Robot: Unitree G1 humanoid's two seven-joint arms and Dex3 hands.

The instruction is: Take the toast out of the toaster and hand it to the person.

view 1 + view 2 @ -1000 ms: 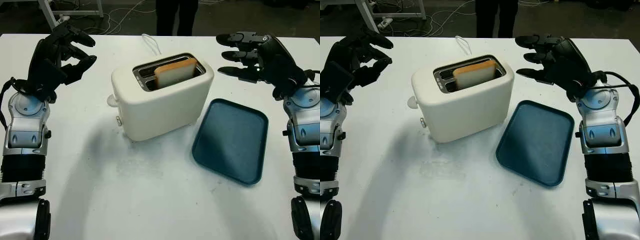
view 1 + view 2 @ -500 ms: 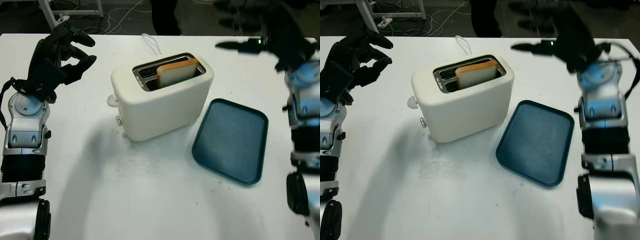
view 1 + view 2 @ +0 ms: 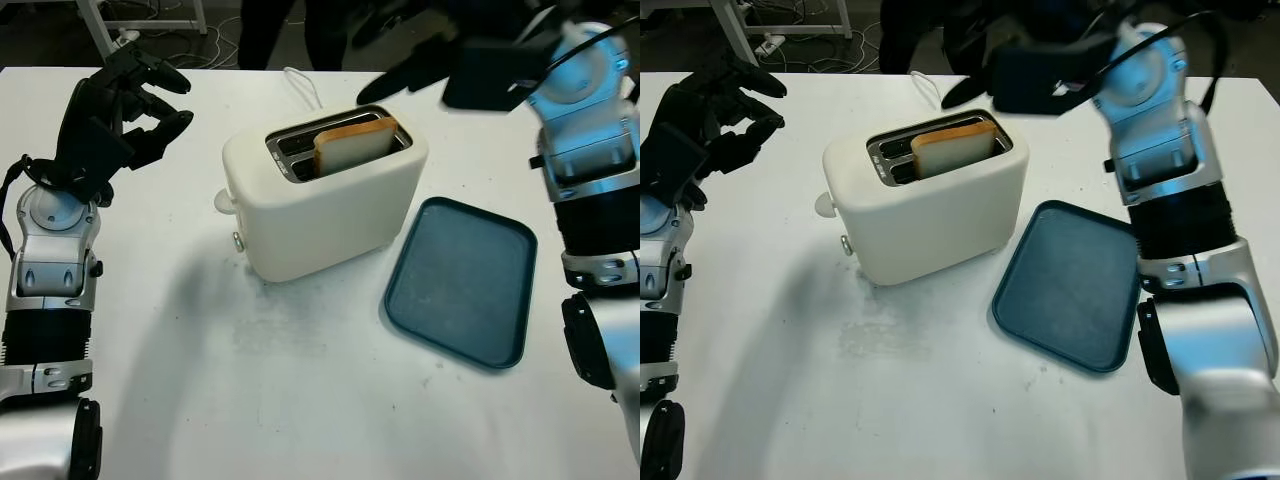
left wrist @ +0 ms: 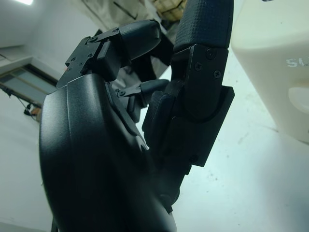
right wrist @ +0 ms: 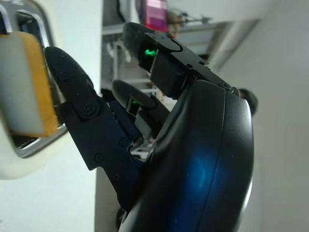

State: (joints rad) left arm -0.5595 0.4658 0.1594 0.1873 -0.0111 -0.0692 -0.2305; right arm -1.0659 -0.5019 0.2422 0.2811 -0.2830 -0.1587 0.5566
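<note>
Our right hand [image 3: 420, 65], open and holding nothing, hovers just beyond the toaster [image 3: 325, 195], far nearer than the left to the toast [image 3: 352, 143], which stands upright below it, its long axis along the slot.

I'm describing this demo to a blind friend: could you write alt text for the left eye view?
A slice of toast stands in a cream toaster on a white table, with the robot's open right hand reaching above it. An empty blue tray lies beside the toaster, and the left hand is raised at the table's far left.
</note>
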